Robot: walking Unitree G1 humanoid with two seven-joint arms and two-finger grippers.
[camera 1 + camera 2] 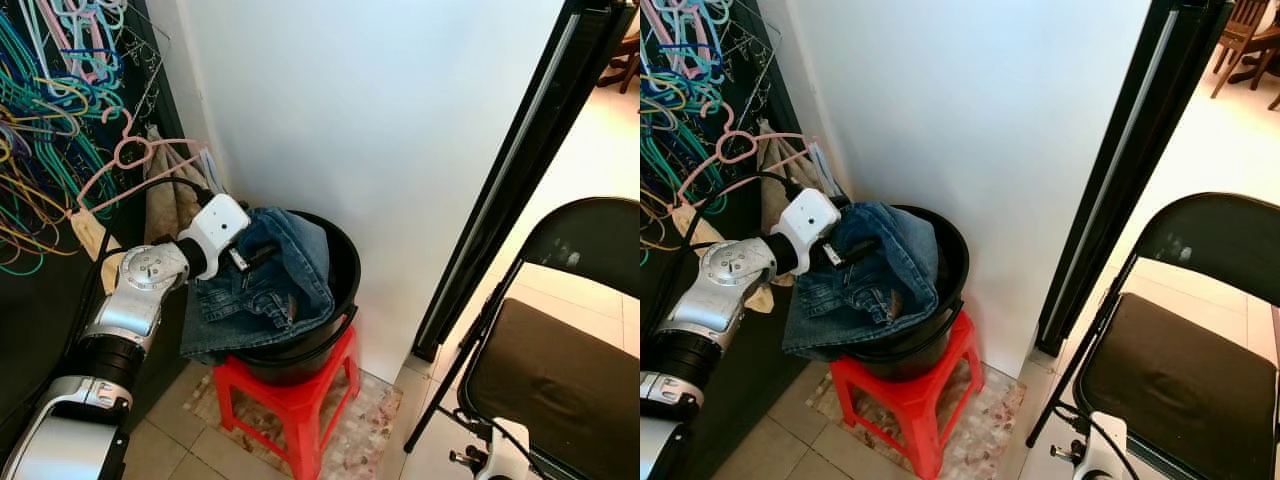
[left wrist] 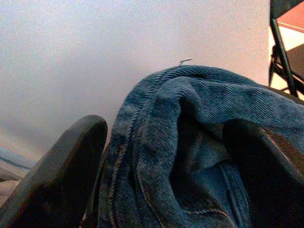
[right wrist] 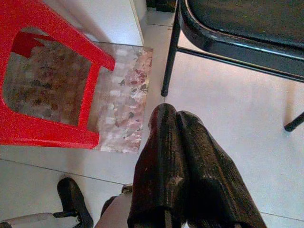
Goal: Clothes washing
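1. The left tool (image 1: 252, 257) is open around a fold of the jeans (image 1: 262, 285), which lie heaped over the near rim of the black tub (image 1: 343, 270), trailing down the outside towards the robot.
2. The tub stands on a red stool (image 1: 300, 402) against the white wall (image 1: 380, 110); hangers (image 1: 40, 120) crowd the left.
3. The right tool (image 3: 187, 166), fingers together, hangs idle by the folding chair (image 1: 560, 370).
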